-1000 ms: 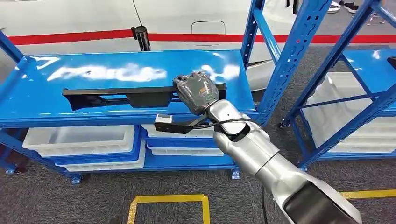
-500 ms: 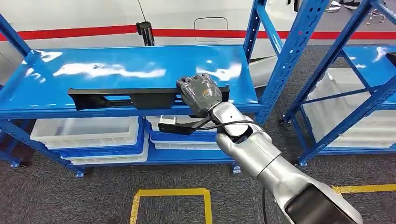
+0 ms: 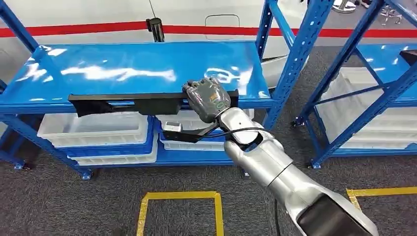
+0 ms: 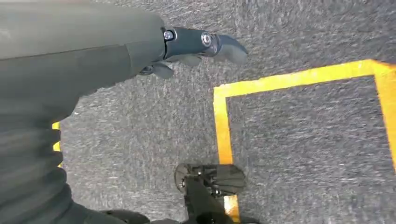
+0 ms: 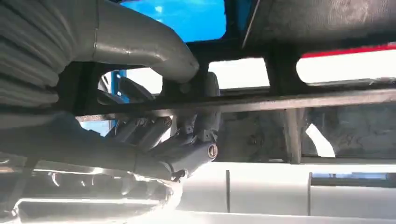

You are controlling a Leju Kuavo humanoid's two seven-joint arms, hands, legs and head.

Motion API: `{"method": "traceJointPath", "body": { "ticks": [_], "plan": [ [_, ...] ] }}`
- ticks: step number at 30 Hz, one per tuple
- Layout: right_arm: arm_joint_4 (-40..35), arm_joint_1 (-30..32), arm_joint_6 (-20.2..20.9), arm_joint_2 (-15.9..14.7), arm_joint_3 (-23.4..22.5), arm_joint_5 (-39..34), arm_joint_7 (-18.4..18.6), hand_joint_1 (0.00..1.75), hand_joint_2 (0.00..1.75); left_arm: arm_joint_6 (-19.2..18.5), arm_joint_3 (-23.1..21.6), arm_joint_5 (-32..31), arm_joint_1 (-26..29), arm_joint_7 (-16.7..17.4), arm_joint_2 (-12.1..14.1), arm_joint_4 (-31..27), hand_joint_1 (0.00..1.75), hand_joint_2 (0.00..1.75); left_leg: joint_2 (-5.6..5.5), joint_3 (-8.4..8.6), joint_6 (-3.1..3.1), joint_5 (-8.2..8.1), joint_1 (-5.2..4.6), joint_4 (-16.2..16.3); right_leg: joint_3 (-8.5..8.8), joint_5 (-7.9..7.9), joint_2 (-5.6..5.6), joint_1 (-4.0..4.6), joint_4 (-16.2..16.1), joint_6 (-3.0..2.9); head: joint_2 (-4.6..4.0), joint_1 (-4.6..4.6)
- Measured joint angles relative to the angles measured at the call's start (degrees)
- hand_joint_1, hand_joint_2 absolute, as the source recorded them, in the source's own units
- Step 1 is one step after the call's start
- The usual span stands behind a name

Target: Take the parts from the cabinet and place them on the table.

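Note:
A long black part [image 3: 133, 103] stretches level across the front edge of the blue cabinet shelf [image 3: 128, 69]. My right hand [image 3: 207, 97] grips it near its right end, fingers wrapped over the top. In the right wrist view the fingers [image 5: 154, 135] and thumb close around the black part [image 5: 299, 100] from both sides. My left hand [image 4: 196, 46] hangs over the grey carpet with fingers loosely curled and nothing in it.
White bins [image 3: 93, 130] in blue trays fill the lower shelf. A blue upright post [image 3: 295, 64] stands just right of my hand, and a second rack [image 3: 383, 83] lies further right. Yellow floor tape [image 3: 179, 196] marks a square in front.
The whole view has shifted, so the camera moved. The black part now sits at the shelf's front edge, further out from the shelf than a second ago, still in my right hand.

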Motion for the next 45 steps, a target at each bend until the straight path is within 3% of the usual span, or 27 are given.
{"method": "traceJointPath", "body": {
  "ticks": [2,4,6,8,10,11,13,15,16,17,18,19,21,22,24,26,27,28,29,32,34,36,38,39,41,43,45],
  "plan": [
    [0.02,-0.02,0.02,-0.15,-0.11,0.04,0.00,1.75,1.75,0.00,0.00,-0.02,-0.03,0.00,-0.08,0.02,0.00,1.75,0.29,-0.55,1.59,1.71,0.30,-1.13,-0.76,0.54,-0.10,0.48,-0.07,0.87,0.00,0.04],
    [0.02,0.01,0.00,-0.26,-0.20,0.04,-0.09,1.75,1.75,0.00,0.00,-0.15,-0.27,0.02,-0.07,0.00,0.00,1.75,0.57,-2.28,2.89,3.23,-0.13,-1.29,-3.48,-5.14,0.01,0.24,5.28,-0.65,0.00,0.20],
    [0.02,0.12,0.00,-0.44,-0.24,0.07,-0.09,1.75,1.75,-0.02,0.00,-0.24,-0.29,0.02,-0.04,0.00,0.00,1.75,0.59,-4.26,3.12,4.65,-0.43,-1.25,-6.24,-10.46,0.03,0.16,15.07,-1.12,0.00,0.20],
    [0.02,0.37,0.11,-0.59,-0.37,-0.13,-0.09,1.75,1.75,-0.02,0.02,-0.26,-0.29,0.07,-0.04,0.00,0.00,1.75,0.63,-6.02,3.09,6.01,-0.66,-1.21,-6.27,-11.17,0.03,0.22,19.57,-0.27,0.00,0.24],
    [0.02,0.46,0.61,-0.61,-0.52,-0.83,-0.13,1.75,1.75,0.00,0.00,-0.26,-0.30,0.09,-0.07,0.00,0.00,1.75,0.61,-7.93,2.91,7.54,-0.95,-1.20,-1.10,-8.07,0.02,0.47,14.27,0.73,0.00,0.26],
    [-0.02,0.46,0.52,-0.50,-0.66,-0.83,-0.13,1.75,1.75,0.00,0.00,-0.26,-0.30,0.09,-0.07,0.00,0.00,1.75,0.58,-8.67,2.74,8.23,-1.11,-1.19,2.50,-7.46,0.02,0.57,9.51,0.43,0.00,0.22],
    [-0.57,0.44,0.28,-0.13,-1.12,-0.81,-0.22,1.75,1.75,0.02,0.02,-0.33,-0.31,0.11,-0.13,-0.02,0.00,1.75,0.57,-9.73,2.20,9.45,-1.44,-1.09,10.01,-10.40,-0.08,1.36,-1.38,-1.07,0.00,0.24],
    [-0.68,0.50,-0.29,-0.11,-1.57,-1.07,-0.55,1.75,1.75,0.02,0.02,-0.35,-0.25,0.18,-0.15,0.00,0.00,1.75,0.78,-9.62,1.56,11.04,-0.97,-1.91,8.11,-9.25,0.14,1.50,-0.99,-1.17,0.00,-0.13],
    [-0.70,0.53,-0.44,-0.13,-1.64,-1.16,-0.59,1.75,1.75,0.02,0.02,-0.35,-0.25,0.20,-0.22,0.00,0.00,1.75,0.75,-9.59,1.08,11.66,-0.88,-2.33,7.92,-8.81,0.12,1.67,-1.02,-1.78,0.00,-0.29],
    [-0.70,0.61,-0.44,-0.15,-1.71,-1.31,-0.66,1.75,1.75,0.04,0.02,-0.35,-0.14,0.20,-0.09,0.02,0.00,1.75,0.63,-10.03,0.69,11.86,-0.80,-2.43,7.75,-7.75,0.01,0.21,-1.50,-2.37,0.00,-0.15],
    [-0.70,0.51,-0.44,-0.07,-1.75,-1.49,-0.81,1.75,1.75,0.04,0.02,-0.35,-0.08,0.20,-0.04,0.02,0.00,1.75,0.32,-10.72,0.40,9.40,-0.55,-1.28,7.57,-7.06,-0.17,0.26,-1.49,-2.60,0.00,-0.21],
    [-0.70,0.54,-0.44,0.02,-1.79,-1.64,-0.94,1.75,1.75,0.04,0.02,-0.35,0.01,0.20,-0.07,0.04,0.00,1.75,0.33,-11.62,0.06,4.98,-0.26,1.73,6.91,-6.16,-0.21,0.19,-1.48,-3.53,0.00,-0.55],
    [-0.70,0.55,-0.39,0.17,-1.86,-2.03,-1.35,1.75,1.75,0.04,0.02,-0.35,-0.01,0.15,-0.07,0.04,0.00,1.75,0.30,-13.68,-0.83,-1.39,0.18,10.77,5.25,-4.73,-0.22,0.19,-1.43,-3.42,0.00,-0.54],
    [-0.70,0.63,-0.31,0.15,-1.86,-2.34,-1.57,1.75,1.75,0.04,0.02,-0.35,-0.01,0.09,-0.07,0.04,0.00,1.75,0.31,-14.20,-1.24,-2.52,0.43,14.81,4.38,-4.06,-0.23,0.17,-1.39,-3.23,0.00,-0.52],
    [-0.68,0.74,-0.07,0.15,-1.86,-2.86,-1.92,1.75,1.75,0.04,0.02,-0.37,-0.01,0.07,-0.04,0.04,0.00,1.75,0.33,-12.55,-1.82,0.17,1.05,16.68,2.56,-2.86,-0.24,-0.05,-1.10,-2.63,0.00,-0.55],
    [-0.70,0.75,-0.07,0.13,-1.92,-3.32,-2.12,1.75,1.75,0.09,0.04,-0.41,-0.03,-0.02,-0.02,0.02,0.00,1.75,0.37,-6.35,-2.45,3.25,1.68,10.16,0.70,-2.00,-0.21,-0.56,-0.20,-1.79,0.00,-0.59],
    [-0.72,0.72,-0.09,0.15,-2.03,-3.72,-2.27,1.75,1.75,0.17,0.04,-0.41,-0.20,-0.07,-0.04,0.00,0.00,1.75,0.23,-2.27,-2.96,0.83,1.95,4.13,0.01,-1.66,-0.20,-0.40,0.53,-1.45,0.00,-0.57],
    [-0.85,0.70,-0.11,0.22,-2.21,-3.87,-2.45,1.75,1.75,0.22,0.04,-0.44,-0.26,-0.09,-0.22,-0.02,0.00,1.75,-0.10,0.22,-2.69,-1.05,1.32,0.70,-0.57,-1.37,-0.14,-0.21,0.75,-1.01,0.00,-0.87],
    [-0.87,0.82,-0.11,0.46,-2.32,-4.00,-2.51,1.75,1.75,0.28,0.04,-0.44,-0.25,-0.11,-0.20,-0.04,0.00,1.75,-0.27,-0.52,-1.65,-0.63,1.28,1.25,-0.48,-0.99,-0.23,-0.06,0.55,-0.49,0.00,-0.50],
    [-1.14,0.86,-0.11,0.46,-2.40,-4.13,-2.71,1.75,1.75,0.33,0.06,-0.41,-0.25,-0.24,-0.22,-0.04,0.00,1.75,-0.22,-1.35,0.30,0.23,0.56,0.47,-1.03,0.17,-0.19,0.30,0.15,1.04,0.00,-0.44],
    [-1.31,0.93,-0.02,0.33,-2.40,-3.67,-2.73,1.75,1.75,0.41,0.09,-0.41,-0.27,-0.57,-0.24,-0.04,0.00,1.75,0.09,-2.39,2.24,1.79,0.52,-0.04,-3.36,-3.69,-0.11,-0.03,3.87,0.00,0.00,-0.33],
    [-1.60,1.01,0.09,0.33,-2.32,-3.00,-2.75,1.75,1.75,0.46,0.13,-0.41,-0.24,-0.65,-0.22,-0.04,0.00,1.75,0.11,-3.92,2.56,2.99,0.29,-0.01,-6.44,-9.19,-0.08,-0.07,12.79,-0.75,0.00,-0.15],
    [-1.64,1.21,0.26,0.31,-2.19,-2.69,-2.56,1.75,1.75,0.50,0.20,-0.41,-0.19,-0.83,-0.22,-0.04,0.00,1.75,0.11,-5.42,2.59,4.15,0.01,0.04,-8.05,-10.65,-0.07,0.00,19.76,-0.14,0.00,-0.13],
    [-1.64,1.30,0.44,0.31,-2.14,-2.53,-2.54,1.75,1.75,0.52,0.30,-0.41,-0.12,-0.98,-0.22,-0.04,0.00,1.75,0.11,-6.19,2.51,4.73,-0.10,0.06,-7.00,-9.57,-0.05,0.12,19.65,0.45,0.00,-0.15],
    [-1.70,1.28,0.63,0.44,-2.03,-2.23,-2.49,1.75,1.75,0.52,0.52,-0.50,-0.05,-1.22,-0.22,-0.04,0.00,1.75,-0.06,-7.35,2.32,5.72,-0.37,0.11,-1.25,-7.03,-0.03,0.58,12.55,0.69,0.00,-0.13],
    [-2.23,1.20,0.63,0.63,-2.03,-1.64,-2.40,1.75,1.75,0.52,0.63,-0.74,-0.04,-1.22,-0.55,-0.04,0.00,1.75,-0.38,-8.05,1.81,6.40,-0.44,0.15,6.99,-8.14,1.89,1.16,2.23,-1.13,0.00,-0.24],
    [-2.49,1.10,0.68,0.74,-1.95,-1.31,-2.23,1.75,1.75,0.48,0.66,-0.90,-0.10,-1.20,-0.50,-0.04,0.00,1.75,-0.42,-8.20,1.03,7.46,-0.31,-0.08,7.24,-8.33,1.69,1.36,0.19,-1.09,0.00,-0.02]
  ]
}}
